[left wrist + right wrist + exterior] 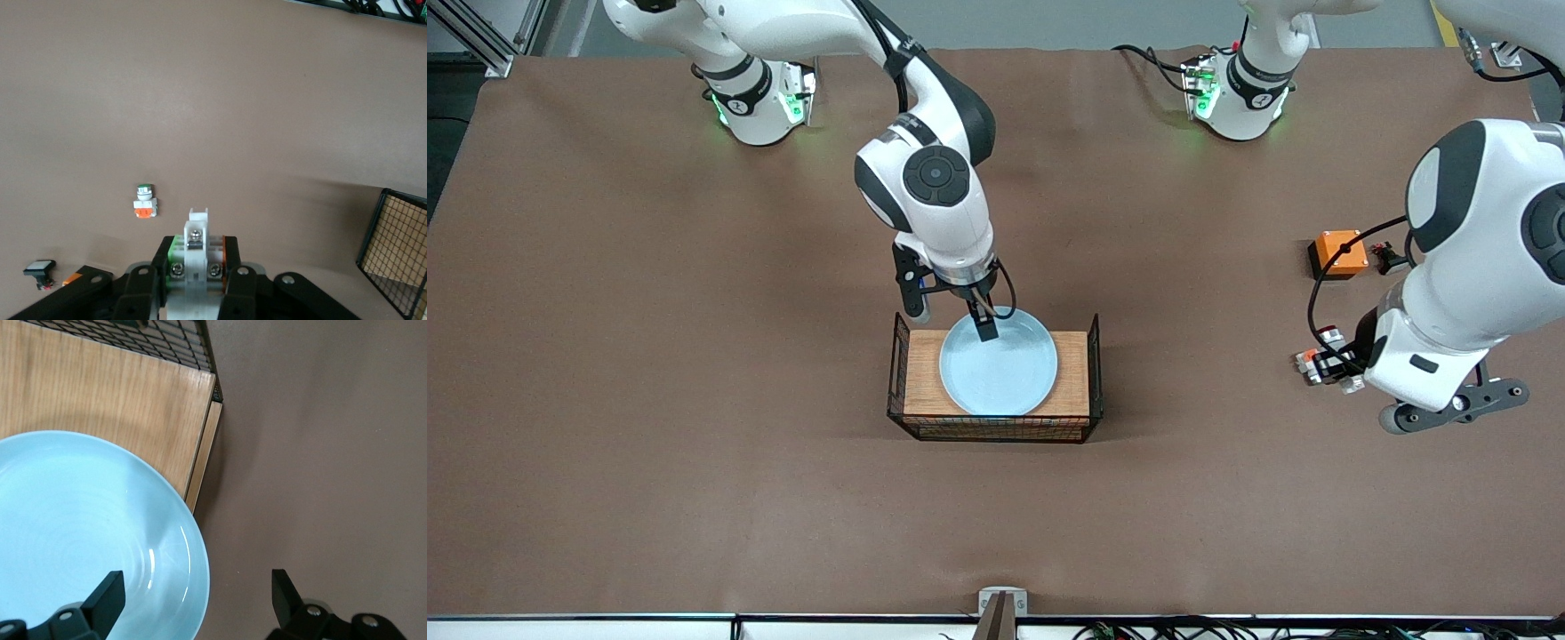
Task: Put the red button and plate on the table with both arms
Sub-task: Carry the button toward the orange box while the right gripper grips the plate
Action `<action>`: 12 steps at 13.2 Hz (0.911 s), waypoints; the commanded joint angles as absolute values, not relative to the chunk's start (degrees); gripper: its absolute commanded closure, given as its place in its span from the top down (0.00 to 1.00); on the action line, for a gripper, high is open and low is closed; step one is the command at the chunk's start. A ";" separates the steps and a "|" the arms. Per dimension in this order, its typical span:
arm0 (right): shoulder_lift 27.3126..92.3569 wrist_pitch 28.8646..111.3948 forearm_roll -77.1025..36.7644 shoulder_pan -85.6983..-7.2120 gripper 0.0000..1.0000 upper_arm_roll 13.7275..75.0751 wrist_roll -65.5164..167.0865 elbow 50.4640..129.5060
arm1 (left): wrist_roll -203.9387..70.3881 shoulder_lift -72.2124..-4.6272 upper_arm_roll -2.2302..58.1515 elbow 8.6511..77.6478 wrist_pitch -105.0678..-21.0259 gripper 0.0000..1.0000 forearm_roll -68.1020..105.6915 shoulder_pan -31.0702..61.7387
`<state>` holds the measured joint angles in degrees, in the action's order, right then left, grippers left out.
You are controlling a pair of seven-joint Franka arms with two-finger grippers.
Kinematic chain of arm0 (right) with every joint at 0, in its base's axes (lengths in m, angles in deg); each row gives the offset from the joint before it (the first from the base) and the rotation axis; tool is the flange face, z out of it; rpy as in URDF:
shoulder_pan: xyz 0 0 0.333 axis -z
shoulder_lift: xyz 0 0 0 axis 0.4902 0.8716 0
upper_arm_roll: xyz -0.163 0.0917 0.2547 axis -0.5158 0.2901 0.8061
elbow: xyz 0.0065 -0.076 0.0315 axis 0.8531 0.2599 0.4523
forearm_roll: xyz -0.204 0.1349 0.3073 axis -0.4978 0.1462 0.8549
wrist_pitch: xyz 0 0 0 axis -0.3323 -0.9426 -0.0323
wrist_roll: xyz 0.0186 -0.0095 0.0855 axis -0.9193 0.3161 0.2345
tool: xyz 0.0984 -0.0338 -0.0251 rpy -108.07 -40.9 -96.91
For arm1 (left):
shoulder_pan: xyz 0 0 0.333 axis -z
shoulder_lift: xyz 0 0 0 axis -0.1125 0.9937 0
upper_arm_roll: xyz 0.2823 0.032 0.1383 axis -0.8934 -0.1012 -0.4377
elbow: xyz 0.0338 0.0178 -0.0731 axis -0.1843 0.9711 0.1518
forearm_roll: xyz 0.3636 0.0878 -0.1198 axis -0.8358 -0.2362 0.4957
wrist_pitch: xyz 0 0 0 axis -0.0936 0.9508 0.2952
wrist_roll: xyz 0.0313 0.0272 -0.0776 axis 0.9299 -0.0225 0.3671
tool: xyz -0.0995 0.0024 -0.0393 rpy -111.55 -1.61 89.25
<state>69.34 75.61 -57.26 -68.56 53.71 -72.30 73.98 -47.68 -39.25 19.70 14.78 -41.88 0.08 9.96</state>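
Note:
The pale-blue plate (999, 369) (80, 533) lies on a wooden-topped black wire rack (1072, 373) (100, 387) in the middle of the brown table (694, 356). My right gripper (951, 318) (195, 583) is open and straddles the plate's rim on the side toward the robots. One finger hangs over the plate's inside and the other stands outside the rim. My left gripper (1334, 364) (197, 253) is shut on the red button (1319, 360) (197, 243), high over the table toward the left arm's end. In the left wrist view the button shows white, with screws and green and orange sides.
An orange box (1338, 253) and a small dark part (1385, 258) lie between the left gripper and the robots' bases. In the left wrist view a green-topped switch block (143, 202) and a white-capped part (39, 269) lie on the table near the gripper.

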 commanded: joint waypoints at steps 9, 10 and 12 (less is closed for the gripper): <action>72.76 75.18 -58.77 -69.00 0.64 53.37 -73.69 69.98 | -52.30 -41.01 19.57 16.03 -41.51 0.00 0.66 7.78; 72.76 75.18 -58.77 -69.00 0.64 53.37 -73.60 69.98 | -52.66 -41.10 19.48 16.03 -41.51 0.00 0.66 7.69; 72.93 75.18 -61.39 -69.08 0.58 53.45 -73.43 69.98 | -53.54 -41.37 19.57 16.03 -41.51 0.00 0.75 6.73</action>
